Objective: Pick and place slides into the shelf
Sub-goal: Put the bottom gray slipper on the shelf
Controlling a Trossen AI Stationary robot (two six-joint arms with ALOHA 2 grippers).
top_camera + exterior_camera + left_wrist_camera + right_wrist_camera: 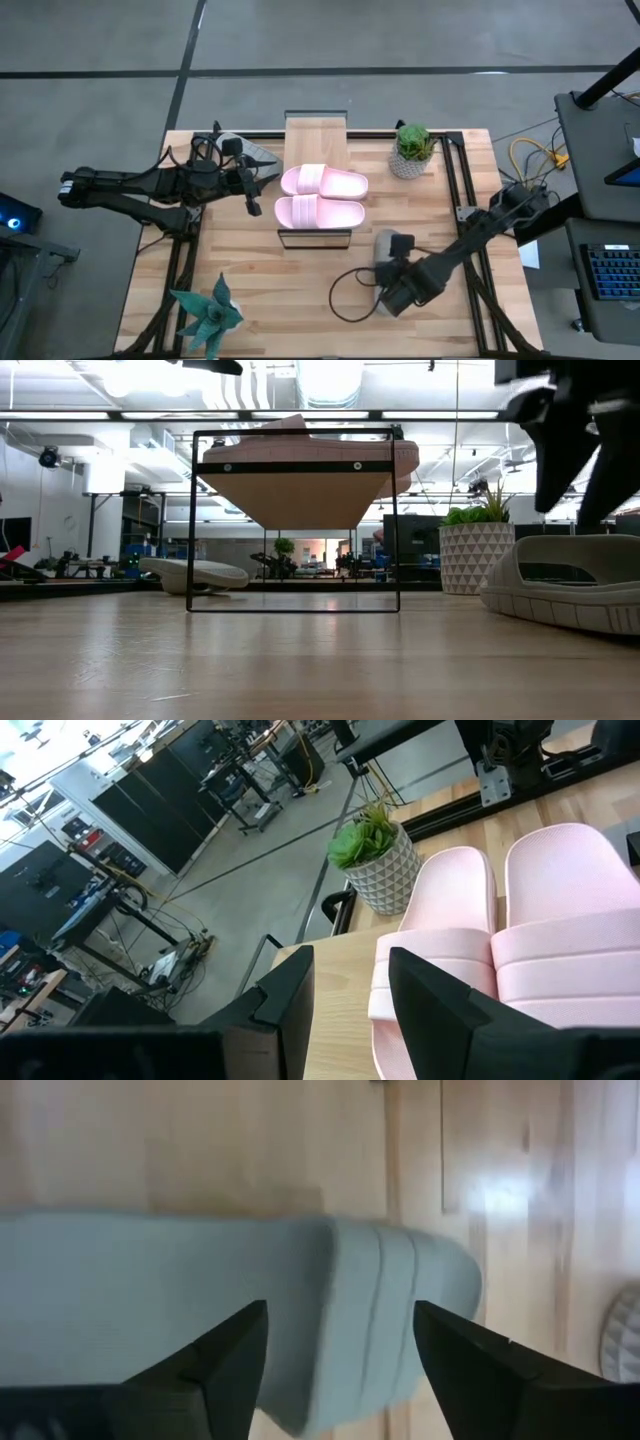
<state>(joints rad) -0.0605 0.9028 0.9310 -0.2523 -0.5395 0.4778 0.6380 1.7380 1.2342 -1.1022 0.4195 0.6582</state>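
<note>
Two pale pink slides [323,181] [319,212] lie side by side, soles down, on the plank top of the shelf [315,135], which stands mid-table on its thin black frame [294,520]. One grey slide [252,154] rests on the table under the left arm. My left gripper [350,958] is open, just left of the shelf and level with the pink slides [445,945]. The other grey slide [565,588] lies on the table near the right side. My right gripper [340,1315] hangs open just above this slide [300,1320], both fingers over it.
A green plant in a white patterned pot [410,152] stands right of the shelf's far end. A teal spiky plant [208,315] sits at the near left corner. A black cable [348,295] hangs in a loop from the right arm's wrist. Black rails [455,180] run along the table's sides.
</note>
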